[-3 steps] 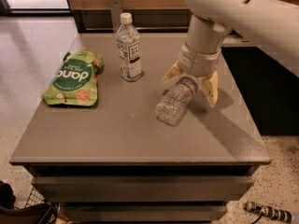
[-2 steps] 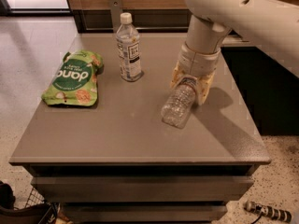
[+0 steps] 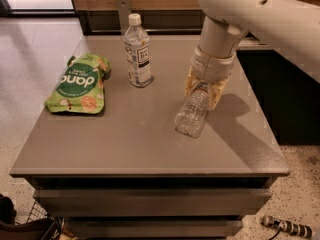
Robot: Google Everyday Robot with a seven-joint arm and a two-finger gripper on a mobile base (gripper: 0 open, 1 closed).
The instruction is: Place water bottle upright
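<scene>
Camera view: the water bottle is right of centre on the table, directly below the gripper.
Pose: lying on its side on the table. The cap end is inside the gripper, and the base is nearer the camera.
Long axis: runs from the gripper toward the camera and slightly leftward to the base, which points at the table's front edge.
Base contact: the side of the base rests on the tabletop.
Material: clear, thin, ribbed plastic that looks empty or nearly so. It is probably very light, soft enough to crumple under a hard squeeze, and easy to tip.
Surface: smooth and probably slick, though the ribs should give the pads some bite.
Where to hold: the shoulder and neck are probably the stiffest part, so taking it there looks sound. The mid-body would likely buckle.
Fingers: set narrow, one yellowish pad on each side of the shoulder, closing on it.
Arm: white, reaching in from the upper right with the wrist pointing down over the bottle.
Step in hand: closing the fingers on the bottle's shoulder.
Risk: with so light a bottle, a release off vertical would likely topple it.
Tall bottle: upright and well apart, toward the back left.
Pouch: green, lying flat near the left edge, far from the work.
</scene>
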